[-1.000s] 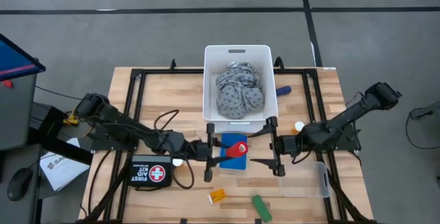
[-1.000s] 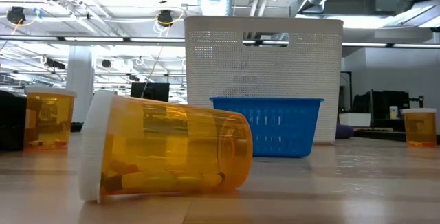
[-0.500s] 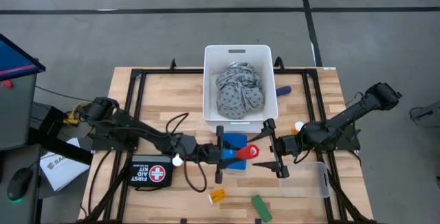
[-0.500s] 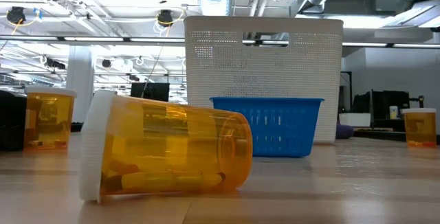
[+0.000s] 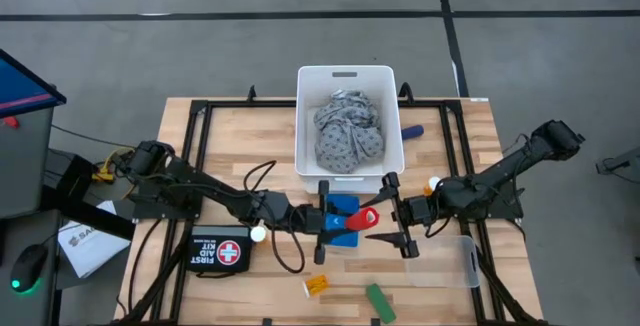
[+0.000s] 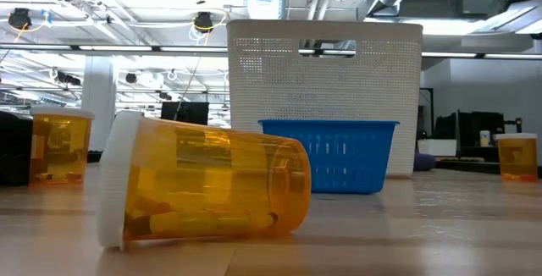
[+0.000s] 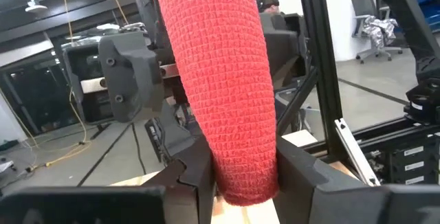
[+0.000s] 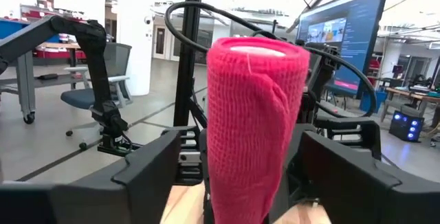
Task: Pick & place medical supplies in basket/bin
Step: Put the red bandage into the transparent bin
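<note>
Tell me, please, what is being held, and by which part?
The left gripper holds the red roll by one end; its far end sits between the right gripper's open fingers.

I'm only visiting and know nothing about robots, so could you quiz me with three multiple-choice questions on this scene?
1. Where is the grey patterned cloth?
A. In the white bin
B. On the floor
C. Under the first aid kit

2. What colour is the bandage roll between the two hands?
A. Green
B. Red
C. White

3. How does the left hand stand?
A. Wide open, empty
B. Out of sight
C. Closed on the roll

Answers: 1 A, the cloth fills the bin. 2 B, both wrist views show red. 3 C, its fingers pinch the roll's base.
</note>
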Controlling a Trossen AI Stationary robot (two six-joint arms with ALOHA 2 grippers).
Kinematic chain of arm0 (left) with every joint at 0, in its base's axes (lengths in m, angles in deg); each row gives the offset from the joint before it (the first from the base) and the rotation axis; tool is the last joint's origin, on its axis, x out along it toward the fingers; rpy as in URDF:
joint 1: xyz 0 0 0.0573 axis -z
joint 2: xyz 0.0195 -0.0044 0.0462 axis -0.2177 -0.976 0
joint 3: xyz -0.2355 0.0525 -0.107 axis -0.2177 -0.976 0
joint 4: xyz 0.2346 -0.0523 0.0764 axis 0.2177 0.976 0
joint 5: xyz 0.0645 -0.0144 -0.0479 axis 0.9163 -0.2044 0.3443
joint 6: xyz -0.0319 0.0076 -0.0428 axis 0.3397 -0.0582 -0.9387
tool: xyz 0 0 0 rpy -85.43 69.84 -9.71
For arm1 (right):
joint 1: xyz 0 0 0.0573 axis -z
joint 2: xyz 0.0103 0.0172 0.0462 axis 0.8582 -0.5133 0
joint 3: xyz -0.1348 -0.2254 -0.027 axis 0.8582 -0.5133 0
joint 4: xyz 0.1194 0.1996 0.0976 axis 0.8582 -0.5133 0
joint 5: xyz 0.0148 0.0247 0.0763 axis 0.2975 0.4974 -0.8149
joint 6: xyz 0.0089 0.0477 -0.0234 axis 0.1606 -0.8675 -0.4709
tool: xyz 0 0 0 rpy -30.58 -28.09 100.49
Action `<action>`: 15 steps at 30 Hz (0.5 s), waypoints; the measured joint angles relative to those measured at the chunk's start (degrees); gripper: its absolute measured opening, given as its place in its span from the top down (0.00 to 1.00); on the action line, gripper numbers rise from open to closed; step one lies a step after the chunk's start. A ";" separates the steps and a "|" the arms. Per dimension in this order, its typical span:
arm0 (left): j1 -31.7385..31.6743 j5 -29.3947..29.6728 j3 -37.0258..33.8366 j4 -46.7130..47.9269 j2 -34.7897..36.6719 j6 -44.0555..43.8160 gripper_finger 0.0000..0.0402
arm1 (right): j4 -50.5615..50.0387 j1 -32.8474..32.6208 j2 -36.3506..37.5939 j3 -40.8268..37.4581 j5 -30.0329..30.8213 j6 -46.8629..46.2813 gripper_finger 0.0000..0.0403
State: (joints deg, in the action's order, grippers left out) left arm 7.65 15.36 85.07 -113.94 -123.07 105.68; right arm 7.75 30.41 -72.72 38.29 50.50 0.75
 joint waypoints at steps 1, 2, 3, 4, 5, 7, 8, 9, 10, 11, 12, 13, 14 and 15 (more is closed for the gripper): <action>0.00 -0.05 0.00 -0.01 0.00 -0.01 0.75 | -0.14 0.00 0.00 0.00 0.00 0.02 0.30; 0.00 -0.06 0.00 0.02 0.00 0.00 0.75 | -0.30 0.00 0.00 0.00 0.00 0.09 0.33; -0.01 -0.06 0.00 0.04 0.00 -0.02 0.75 | -0.40 0.00 0.00 0.00 0.00 0.14 0.35; -0.02 -0.06 0.00 0.04 0.00 -0.02 0.75 | -0.42 0.00 0.00 0.00 -0.02 0.14 0.38; -0.02 -0.06 0.00 0.04 0.00 -0.02 0.75 | -0.40 0.00 0.00 0.00 -0.27 0.14 0.41; -0.02 -0.28 0.00 0.10 0.00 0.00 0.75 | -0.40 0.02 0.00 0.00 -1.30 0.15 0.47; -0.02 -0.24 0.00 0.14 0.00 -0.02 0.75 | -0.41 0.02 0.00 0.00 -1.48 0.17 0.51; 0.00 -0.24 0.00 0.15 0.00 -0.02 0.75 | -0.42 0.02 0.00 0.00 -1.53 0.20 0.54; 0.02 -0.24 0.00 0.15 0.00 -0.02 0.75 | -0.42 0.02 0.00 0.00 -1.57 0.31 0.57; 0.02 -0.27 0.00 0.15 0.00 -0.02 0.75 | -0.42 0.02 0.00 0.00 -1.76 0.52 0.60; 0.02 -0.25 0.00 0.15 0.00 -0.02 0.75 | -0.42 0.02 0.00 0.00 -2.21 0.63 0.62; 0.02 -0.23 0.00 0.13 0.00 -0.08 0.75 | -0.40 0.02 0.00 0.00 -2.59 0.62 0.65; 0.02 -0.25 0.00 0.15 0.00 -0.22 0.75 | -0.40 0.04 0.00 0.00 -2.64 0.68 0.67; 0.02 -0.25 0.00 0.19 0.00 -0.26 0.75 | -0.42 0.02 0.00 0.00 -2.69 0.84 0.69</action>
State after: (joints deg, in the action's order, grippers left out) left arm 7.67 15.11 85.07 -113.75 -123.07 105.42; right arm 7.33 30.43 -72.72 38.29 47.81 1.59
